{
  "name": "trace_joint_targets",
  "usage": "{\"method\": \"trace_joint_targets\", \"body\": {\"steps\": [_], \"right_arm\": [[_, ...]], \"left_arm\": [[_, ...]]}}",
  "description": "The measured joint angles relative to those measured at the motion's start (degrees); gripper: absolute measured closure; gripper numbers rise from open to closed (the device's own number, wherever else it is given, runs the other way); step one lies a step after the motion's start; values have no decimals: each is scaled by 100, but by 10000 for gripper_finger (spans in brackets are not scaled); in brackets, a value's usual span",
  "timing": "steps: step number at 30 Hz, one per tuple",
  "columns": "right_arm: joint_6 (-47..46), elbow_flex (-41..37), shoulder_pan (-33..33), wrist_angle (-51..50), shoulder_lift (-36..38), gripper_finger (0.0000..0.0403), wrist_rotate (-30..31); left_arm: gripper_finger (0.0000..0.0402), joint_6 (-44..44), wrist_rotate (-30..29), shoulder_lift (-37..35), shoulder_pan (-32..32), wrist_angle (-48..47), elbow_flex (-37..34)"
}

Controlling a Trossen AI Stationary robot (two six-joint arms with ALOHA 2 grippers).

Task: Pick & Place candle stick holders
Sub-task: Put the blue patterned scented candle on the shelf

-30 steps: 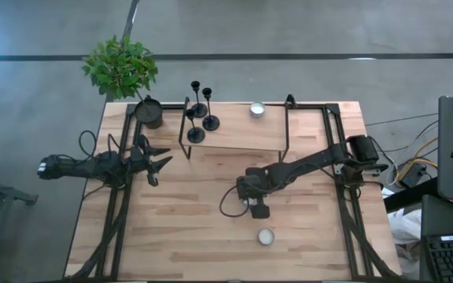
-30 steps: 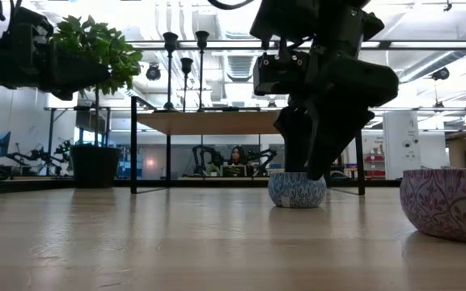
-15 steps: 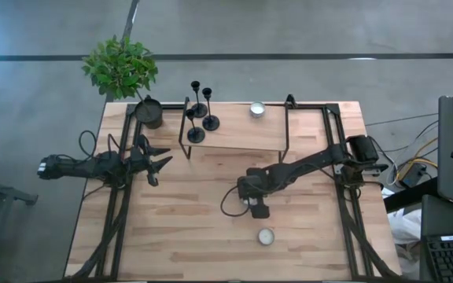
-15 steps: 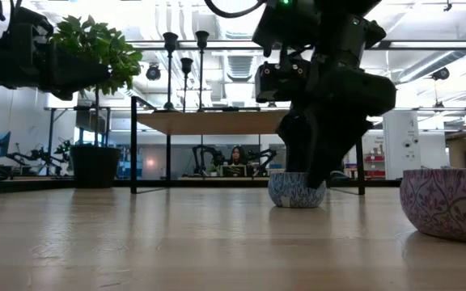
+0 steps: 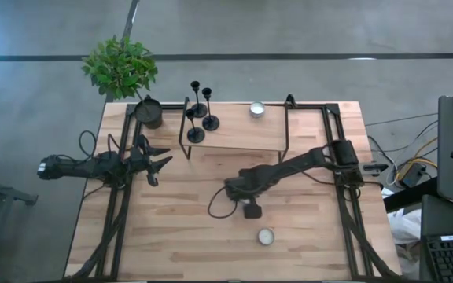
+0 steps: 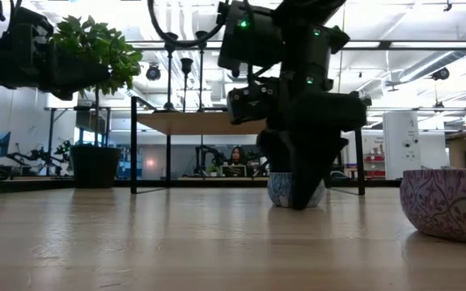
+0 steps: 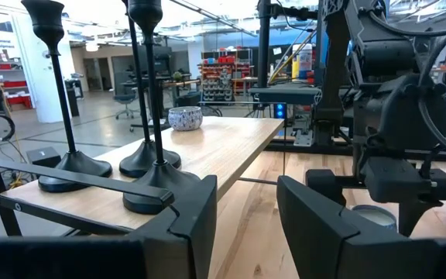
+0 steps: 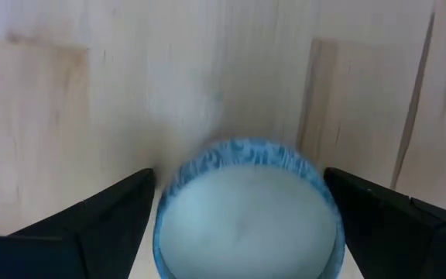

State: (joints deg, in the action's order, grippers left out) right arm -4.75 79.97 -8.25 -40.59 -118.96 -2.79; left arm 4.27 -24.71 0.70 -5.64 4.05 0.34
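Three black candle stick holders (image 5: pixel 200 118) stand on their round bases at the left end of a raised wooden shelf (image 5: pixel 238 135); they also show close up in the left wrist view (image 7: pixel 149 159). My right gripper (image 5: pixel 251 209) points down at mid table, open. Its fingers stand on either side of a blue-patterned tealight cup (image 8: pixel 246 221) that sits on the table, and I cannot tell whether they touch it. In the low view the gripper (image 6: pixel 299 192) covers most of that cup (image 6: pixel 275 192). My left gripper (image 5: pixel 162 162) waits open and level at the table's left.
A second tealight cup (image 5: pixel 266 236) sits near the table's front edge, and a third (image 5: pixel 256 109) is on the shelf's right part. A dark plant pot (image 5: pixel 149 112) stands at the far left corner. Black frame rails (image 5: pixel 344 204) run along both sides.
My right gripper has sunk toward the table and shifted a little toward the table's left edge, coming down around the blue-patterned cup. Its fingers have stayed open. The cup has not moved.
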Motion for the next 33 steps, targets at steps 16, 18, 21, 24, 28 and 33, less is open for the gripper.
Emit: {"method": "trace_joint_targets", "body": {"steps": [16,18,21,24,28,33], "right_arm": [[-105,28,2,39,-30,35,43],[-210,26,2,32,-30,35,48],[-283,26,2,32,-30,35,48],[-359,24,2,32,-32,35,52],[-561,24,2,40,-36,35,55],[-622,20,0,28,-36,35,56]], "left_arm": [[259,0,0,18,1,0,0],[259,0,0,18,0,0,0],[259,0,0,18,1,0,0],[259,0,0,18,1,0,0],[259,0,0,18,1,0,0],[259,0,0,18,0,-1,0]]}}
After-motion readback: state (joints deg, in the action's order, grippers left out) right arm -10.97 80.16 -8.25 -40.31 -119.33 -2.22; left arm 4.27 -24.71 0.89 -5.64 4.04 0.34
